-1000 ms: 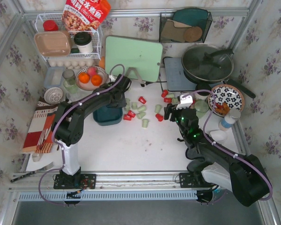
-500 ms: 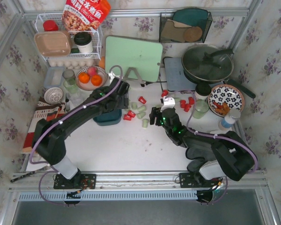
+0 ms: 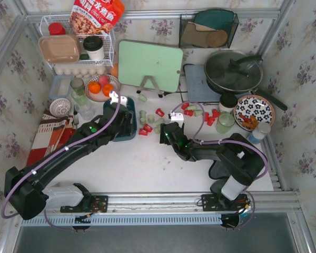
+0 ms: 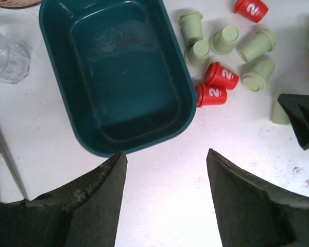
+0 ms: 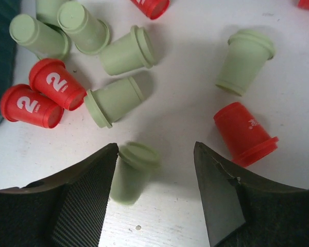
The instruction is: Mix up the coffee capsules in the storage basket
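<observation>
The dark teal storage basket (image 4: 113,77) is empty; in the top view (image 3: 125,138) my left arm covers part of it. Red and pale green coffee capsules (image 4: 221,76) lie scattered on the table to its right (image 3: 150,122), with a second cluster farther right (image 3: 200,112). My left gripper (image 4: 165,154) is open and empty, high over the basket's near rim (image 3: 127,124). My right gripper (image 5: 154,154) is open, low over the capsules (image 3: 165,134). A blurred pale green capsule (image 5: 131,172) sits between its fingers, against the left one. A red capsule (image 5: 244,134) lies off the right finger.
A fruit bowl with oranges (image 3: 101,87) and a clear glass (image 4: 7,51) stand left of and behind the basket. A green cutting board (image 3: 150,64), a lidded pan (image 3: 233,71), a flowered plate (image 3: 254,110) and a green cup (image 3: 225,122) stand behind and to the right.
My right gripper has moved left from the right-hand cluster to the capsules beside the basket. My left arm has risen higher over the basket.
</observation>
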